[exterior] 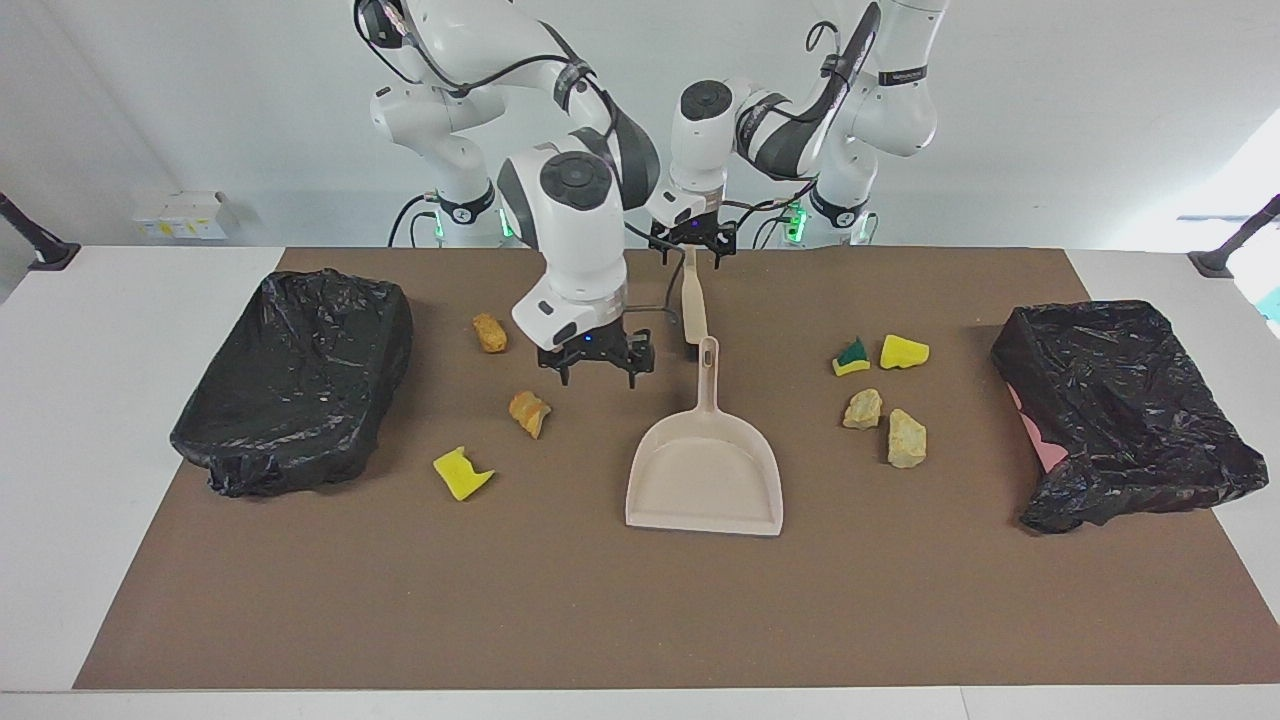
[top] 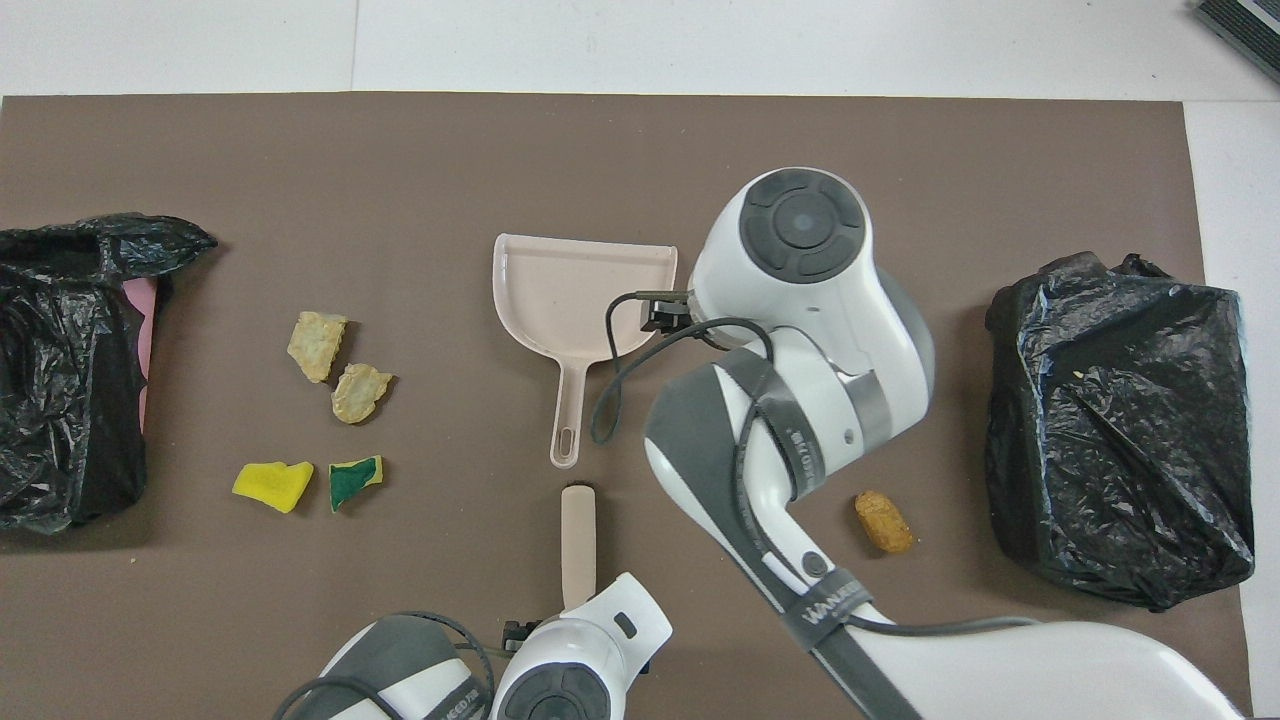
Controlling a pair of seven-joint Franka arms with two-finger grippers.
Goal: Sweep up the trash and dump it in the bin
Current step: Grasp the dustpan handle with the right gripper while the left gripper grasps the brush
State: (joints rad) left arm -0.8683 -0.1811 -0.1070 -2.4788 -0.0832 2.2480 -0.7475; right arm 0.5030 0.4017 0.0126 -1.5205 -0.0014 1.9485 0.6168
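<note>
Facing view: the dustpan point(exterior: 705, 475) is laid flat mid-worktop, mouth turned away from the robots and handle toward them, so that scraps can be pushed into it from either side. The brush point(exterior: 692, 295) is laid in line with that handle, just nearer the robots. The left gripper point(exterior: 693, 247) is poised over the brush handle's upper end with fingers spread, apparently for a pick-up; contact cannot be confirmed. The right gripper point(exterior: 596, 368) is held high beside the dustpan handle, over bare mat, fingers also spread and holding nothing; a grasp of the dustpan is judged to be intended.

The trash is untouched and split in two groups. Toward the right arm's end: a brown bread-like lump point(exterior: 489, 333), an orange lump point(exterior: 529, 412), a yellow sponge chunk point(exterior: 461, 473). Toward the left arm's end: a green-backed sponge point(exterior: 851, 357), a yellow sponge piece point(exterior: 904, 351), two pale stone-like lumps point(exterior: 863, 408). A black-lined bin point(exterior: 295, 378) is set at each end, the second bin point(exterior: 1120, 410) nearest the larger group. No sweeping is judged done yet.
</note>
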